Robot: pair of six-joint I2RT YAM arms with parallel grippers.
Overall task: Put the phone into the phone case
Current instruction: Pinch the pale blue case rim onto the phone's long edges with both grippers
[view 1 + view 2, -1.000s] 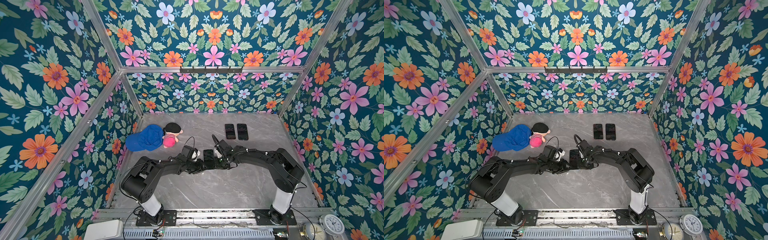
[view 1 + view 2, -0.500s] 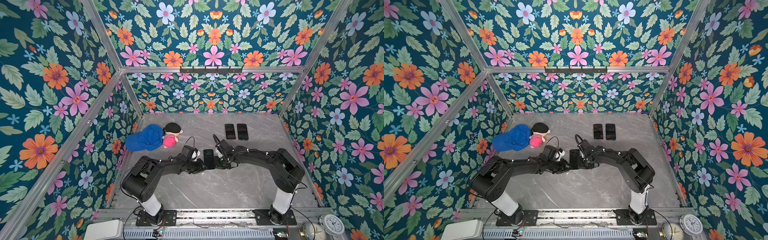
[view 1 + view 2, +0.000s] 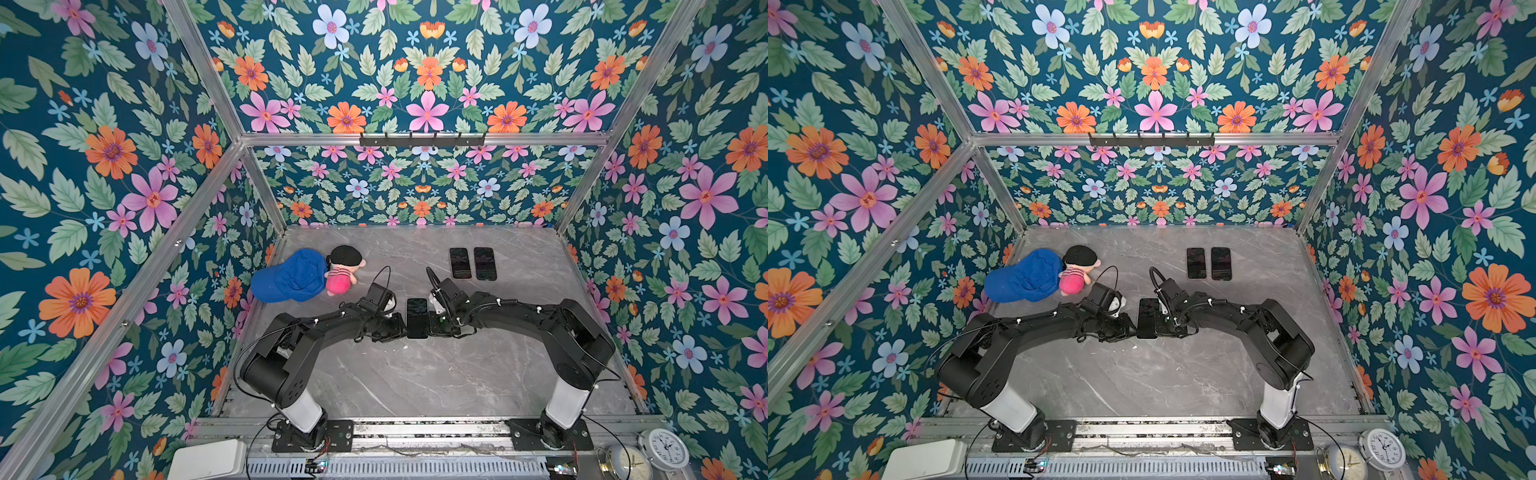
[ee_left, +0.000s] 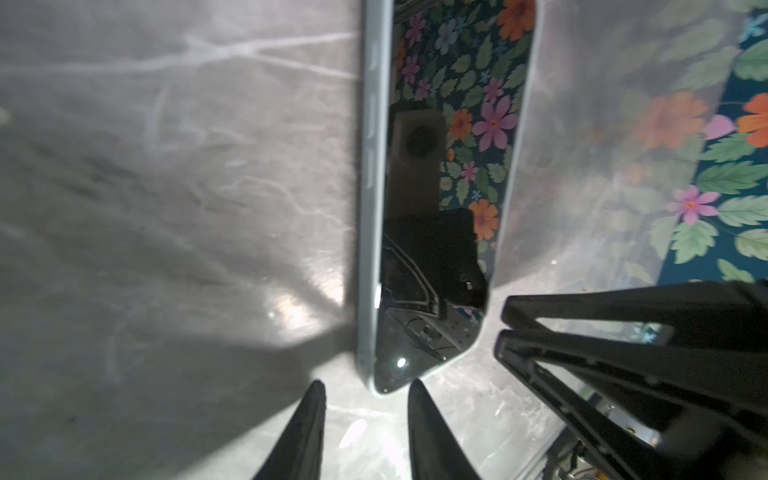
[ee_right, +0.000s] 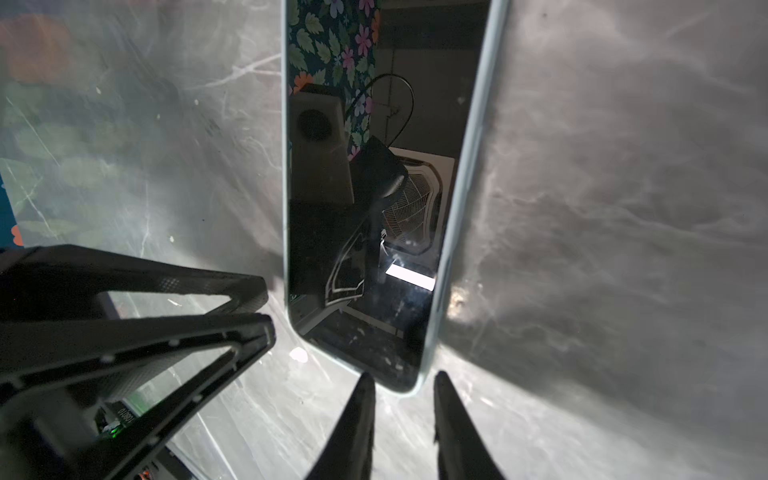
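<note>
Two near corners matter on the phone, which lies flat and screen-up on the table within the pale rim of the phone case, long axis pointing away from the arm bases; the left hand stands just short of one corner, the right hand just short of the other, each with fingers apart and empty; neither is nearer. Adjacent table is bare.

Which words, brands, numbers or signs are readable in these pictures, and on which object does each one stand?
Nothing can be quoted with certainty.
Numbers on the white clock: too small to read.
Some white print on a black part, right wrist view: blurred.
The phone: dark screen, no text.
</note>
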